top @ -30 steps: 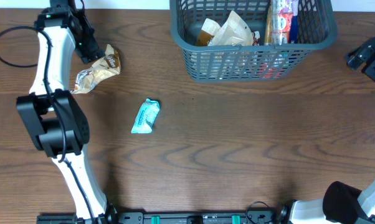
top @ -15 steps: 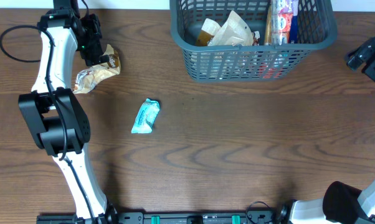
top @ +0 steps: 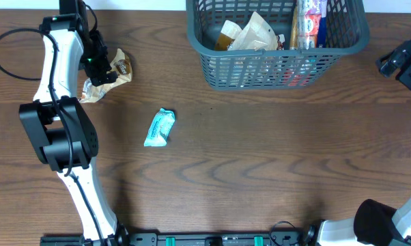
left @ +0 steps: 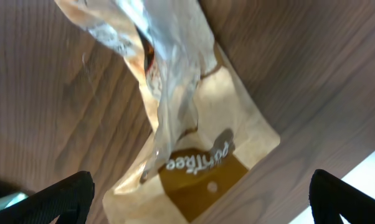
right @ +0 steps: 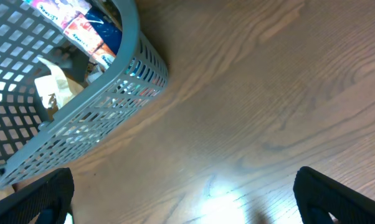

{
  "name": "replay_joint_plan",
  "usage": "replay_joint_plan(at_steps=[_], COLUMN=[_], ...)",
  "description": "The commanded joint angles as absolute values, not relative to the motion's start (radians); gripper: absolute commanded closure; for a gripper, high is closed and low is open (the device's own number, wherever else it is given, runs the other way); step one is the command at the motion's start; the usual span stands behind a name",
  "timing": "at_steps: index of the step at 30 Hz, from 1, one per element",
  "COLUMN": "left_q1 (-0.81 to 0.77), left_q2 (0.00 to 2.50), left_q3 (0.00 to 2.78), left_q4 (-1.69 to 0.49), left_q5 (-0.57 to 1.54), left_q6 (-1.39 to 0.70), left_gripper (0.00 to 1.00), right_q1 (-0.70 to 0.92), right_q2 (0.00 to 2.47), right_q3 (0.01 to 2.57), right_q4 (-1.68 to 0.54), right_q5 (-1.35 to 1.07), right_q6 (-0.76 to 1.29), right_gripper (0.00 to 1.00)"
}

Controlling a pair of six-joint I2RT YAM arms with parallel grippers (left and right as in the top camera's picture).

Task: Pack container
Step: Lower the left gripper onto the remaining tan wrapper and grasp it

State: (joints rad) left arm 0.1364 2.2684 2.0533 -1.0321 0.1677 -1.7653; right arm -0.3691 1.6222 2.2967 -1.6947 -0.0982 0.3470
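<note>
Wood table (top: 260, 171), container (top: 274, 68) far from left fingers (left: 50, 202), nearer right fingers (right: 38, 199)

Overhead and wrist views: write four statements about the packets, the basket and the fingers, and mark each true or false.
1. The teal packet lies on the table, outside the basket. True.
2. The basket is empty. False: several snack packets lie in it.
3. The left fingers are spread open over the brown snack bag. True.
4. The right fingers grip a packet. False: they are open, with only bare table between them.
</note>
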Motion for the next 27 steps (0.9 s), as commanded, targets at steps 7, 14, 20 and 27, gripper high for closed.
replay_joint_plan(at_steps=[7, 14, 20, 27], left_q1=[0.142, 0.142, 0.154, 0.162], left_q2=[2.339, 2.379, 2.392, 2.394], left_q3=[2.066, 2.066, 2.066, 2.066], left_q4=[-1.039, -1.083, -1.130, -1.159], left_q5=[0.109, 0.064, 0.028, -0.002], left_q6=[-1.808, -1.801, -1.796, -1.797], left_gripper=[0.01, 0.01, 0.01, 0.01], right_q1=[-0.373, -0.373, -0.373, -0.373], right_q2=[1.623, 1.623, 1.623, 1.623], right_q3=[2.294, 2.294, 2.294, 2.294], right_q4=[-1.698, -1.698, -1.698, -1.698], right_q5=[-0.109, -0.113, -0.113, -0.113], right_q6=[0.325, 0.316, 0.316, 0.316], right_gripper=[0.01, 0.01, 0.01, 0.01])
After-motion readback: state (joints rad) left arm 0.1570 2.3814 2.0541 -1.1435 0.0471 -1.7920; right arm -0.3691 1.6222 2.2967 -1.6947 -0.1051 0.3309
